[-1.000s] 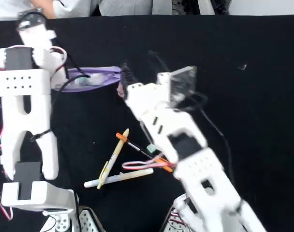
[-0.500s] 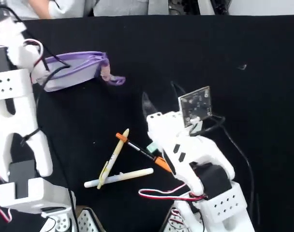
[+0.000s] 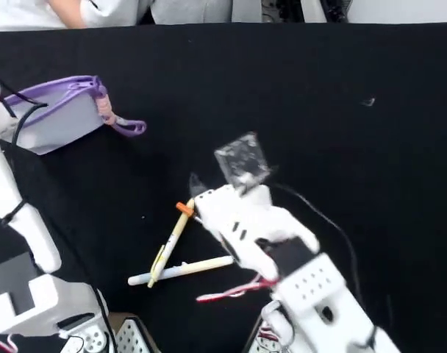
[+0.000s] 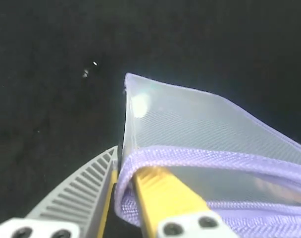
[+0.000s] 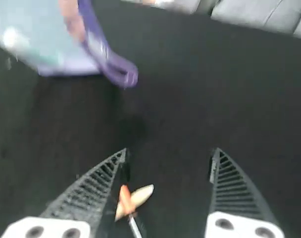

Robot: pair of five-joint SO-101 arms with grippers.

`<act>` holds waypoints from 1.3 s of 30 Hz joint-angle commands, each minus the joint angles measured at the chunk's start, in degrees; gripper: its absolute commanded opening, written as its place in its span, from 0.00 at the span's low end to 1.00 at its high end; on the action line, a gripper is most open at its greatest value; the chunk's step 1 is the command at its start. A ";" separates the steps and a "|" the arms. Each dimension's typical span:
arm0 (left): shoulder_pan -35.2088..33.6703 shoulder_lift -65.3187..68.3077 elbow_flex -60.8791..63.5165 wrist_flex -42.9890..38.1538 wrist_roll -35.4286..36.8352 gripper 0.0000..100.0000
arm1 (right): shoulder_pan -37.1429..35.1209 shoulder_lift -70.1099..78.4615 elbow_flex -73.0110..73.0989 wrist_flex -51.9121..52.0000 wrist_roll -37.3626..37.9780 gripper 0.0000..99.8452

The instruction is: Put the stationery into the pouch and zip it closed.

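Pick step: left gripper [image 4: 126,161] clamps the pouch [image 3: 58,118] by its purple rim at far left, right gripper [image 5: 169,151] hangs with jaws apart over the pencil [image 3: 172,239] and orange-capped pen [image 3: 184,209] tips near centre, well apart from the pouch; next, I'd say, move to the pouch's strap end and close on it.

It looks like a robotics lab bench. White arms [image 3: 282,254] (wires [image 3: 231,290] exposed) stand on a black-draped table [image 3: 356,73].

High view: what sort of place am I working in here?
Probably a robotics lab or demo bench: a table draped in black cloth, white robot arms standing at its edge, and a purple-edged pouch and pens set out as task props.
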 commanded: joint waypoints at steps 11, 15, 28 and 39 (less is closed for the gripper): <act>-0.66 0.62 7.16 -7.65 -0.44 0.03 | -7.21 41.10 -21.41 4.75 8.26 0.25; -0.66 0.62 7.16 -7.65 -0.53 0.03 | -6.42 48.75 -29.76 11.96 9.85 0.25; -0.66 0.62 7.25 -7.65 -0.53 0.03 | -6.24 64.04 -39.43 16.00 17.32 0.25; -0.48 0.62 7.25 -7.47 -0.53 0.03 | -3.60 72.48 -48.66 22.77 17.41 0.04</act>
